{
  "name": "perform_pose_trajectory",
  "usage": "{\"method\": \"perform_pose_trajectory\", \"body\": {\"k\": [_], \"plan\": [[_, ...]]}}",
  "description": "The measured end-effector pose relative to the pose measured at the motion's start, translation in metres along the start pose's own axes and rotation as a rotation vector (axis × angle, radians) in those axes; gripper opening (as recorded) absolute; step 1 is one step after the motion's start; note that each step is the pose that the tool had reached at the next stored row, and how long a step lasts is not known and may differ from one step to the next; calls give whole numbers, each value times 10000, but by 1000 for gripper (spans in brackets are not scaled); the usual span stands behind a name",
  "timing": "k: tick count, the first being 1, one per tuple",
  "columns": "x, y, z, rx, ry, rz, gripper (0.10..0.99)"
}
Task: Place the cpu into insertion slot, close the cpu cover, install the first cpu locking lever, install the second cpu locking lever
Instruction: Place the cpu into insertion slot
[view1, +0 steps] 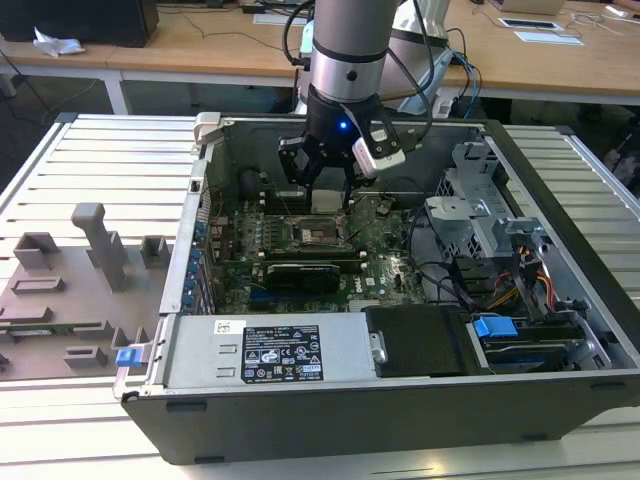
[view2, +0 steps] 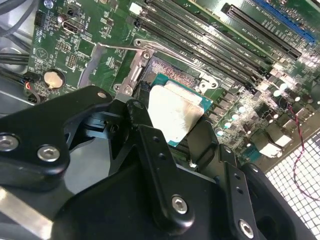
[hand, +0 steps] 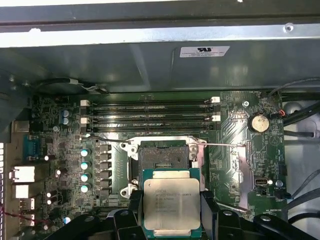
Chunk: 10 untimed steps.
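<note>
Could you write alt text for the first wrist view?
The gripper clamps the cpu, a silvery square chip, between black fingers, close to the empty insertion slot on a green motherboard. Long black memory slots run beside the slot.

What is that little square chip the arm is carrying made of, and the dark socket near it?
The cpu looks like a pale, matte silvery metal lid that dully reflects the light, sitting on a green circuit-board base whose edge shows around it. The insertion slot seems to be dark plastic at its centre, framed by shiny bare-metal brackets. Its fine contacts are too small to judge.
</note>
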<state>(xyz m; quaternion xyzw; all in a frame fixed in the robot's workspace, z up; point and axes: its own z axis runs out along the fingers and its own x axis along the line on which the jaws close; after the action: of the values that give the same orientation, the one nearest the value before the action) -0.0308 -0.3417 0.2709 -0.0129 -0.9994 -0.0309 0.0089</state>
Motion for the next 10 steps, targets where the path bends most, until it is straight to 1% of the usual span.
{"method": "perform_pose_trajectory", "body": {"k": [6,9,10], "plan": [[0,0,1,-1,-3,36,545],[0,0,1,-9,-28,447,545],[0,0,1,-13,-42,668,545]]}}
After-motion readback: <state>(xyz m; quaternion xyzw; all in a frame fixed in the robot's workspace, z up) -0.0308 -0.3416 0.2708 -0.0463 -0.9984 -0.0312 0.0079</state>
